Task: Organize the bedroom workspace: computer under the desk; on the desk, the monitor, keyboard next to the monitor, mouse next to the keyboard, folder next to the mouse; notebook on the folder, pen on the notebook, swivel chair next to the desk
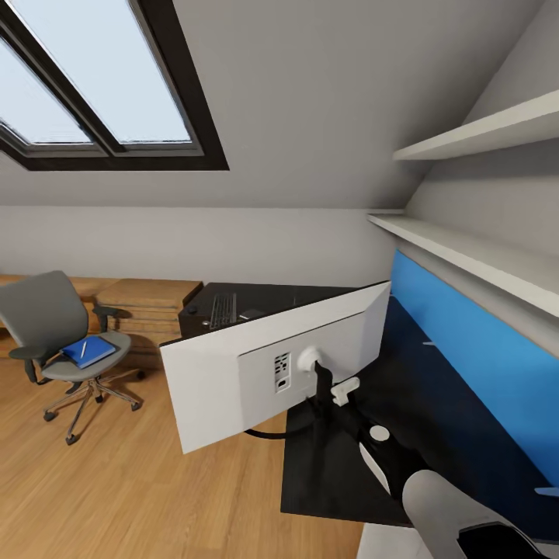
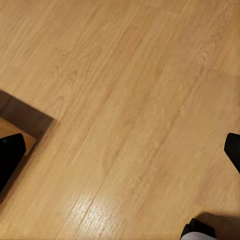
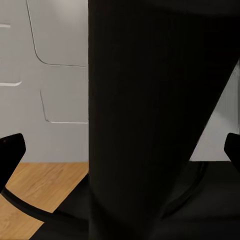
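Note:
The monitor (image 1: 233, 373) shows its white back and stands at the near edge of the black desk (image 1: 435, 404), which has a blue back panel. My right gripper (image 1: 330, 392) is at its thin black stem (image 3: 150, 125); the stem sits between the spread fingertips (image 3: 10, 155), so the gripper is open. The keyboard (image 1: 223, 309) lies at the desk's far end beside a small dark item I cannot name. At the left, the swivel chair (image 1: 46, 318) carries the blue folder (image 1: 92, 353) with the pen (image 1: 83, 348) on it. My left gripper (image 2: 120, 150) is open above the wood floor. Computer, mouse and notebook are not identifiable.
Two white wall shelves (image 1: 466, 248) run above the desk on the right. Low light-wood shelving (image 1: 147, 303) stands behind the chair under the sloped ceiling with a dark-framed skylight (image 1: 101, 85). Open wood floor (image 1: 116, 481) lies between the chair and the desk.

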{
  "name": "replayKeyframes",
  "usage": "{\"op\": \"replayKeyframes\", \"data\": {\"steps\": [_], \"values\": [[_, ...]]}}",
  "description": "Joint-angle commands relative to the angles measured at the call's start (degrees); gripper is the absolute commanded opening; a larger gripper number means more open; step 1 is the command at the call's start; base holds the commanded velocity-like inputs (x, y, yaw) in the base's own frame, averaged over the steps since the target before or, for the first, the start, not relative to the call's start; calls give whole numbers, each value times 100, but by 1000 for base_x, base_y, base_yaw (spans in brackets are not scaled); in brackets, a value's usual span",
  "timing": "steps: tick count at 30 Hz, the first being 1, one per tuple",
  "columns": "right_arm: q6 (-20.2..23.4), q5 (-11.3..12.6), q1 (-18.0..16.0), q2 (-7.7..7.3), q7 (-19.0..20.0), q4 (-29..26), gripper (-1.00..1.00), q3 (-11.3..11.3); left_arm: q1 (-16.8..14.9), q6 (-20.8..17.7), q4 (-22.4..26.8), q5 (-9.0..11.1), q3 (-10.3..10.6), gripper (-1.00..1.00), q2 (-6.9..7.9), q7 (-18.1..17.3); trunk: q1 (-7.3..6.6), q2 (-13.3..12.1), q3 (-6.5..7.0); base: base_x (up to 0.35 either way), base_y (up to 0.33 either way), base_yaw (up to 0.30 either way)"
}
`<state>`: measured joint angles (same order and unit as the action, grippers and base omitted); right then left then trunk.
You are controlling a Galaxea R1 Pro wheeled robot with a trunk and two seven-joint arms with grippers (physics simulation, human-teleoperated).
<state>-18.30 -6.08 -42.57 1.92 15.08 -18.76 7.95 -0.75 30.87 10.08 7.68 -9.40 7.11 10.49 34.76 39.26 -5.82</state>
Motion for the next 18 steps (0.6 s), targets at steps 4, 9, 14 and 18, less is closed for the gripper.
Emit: {"op": "replayKeyframes", "data": {"steps": [4,9,14,18], "values": [[-24,-60,-5,1,-46,4,100,-21,-4,18,-5,58,26,100,1,-4,2,8,-10,0,0,0],[-27,-58,-5,1,-242,-1,-100,-14,-4,22,-4,58,26,100,1,-4,2,8,-10,0,0,0],[-32,-52,-5,1,-264,-4,-100,-13,-4,24,-5,58,26,100,1,-4,2,8,-10,0,0,0],[-36,-53,-5,0,-267,-10,-100,-13,-4,31,-5,58,26,100,1,-3,2,8,-10,0,0,0]]}}
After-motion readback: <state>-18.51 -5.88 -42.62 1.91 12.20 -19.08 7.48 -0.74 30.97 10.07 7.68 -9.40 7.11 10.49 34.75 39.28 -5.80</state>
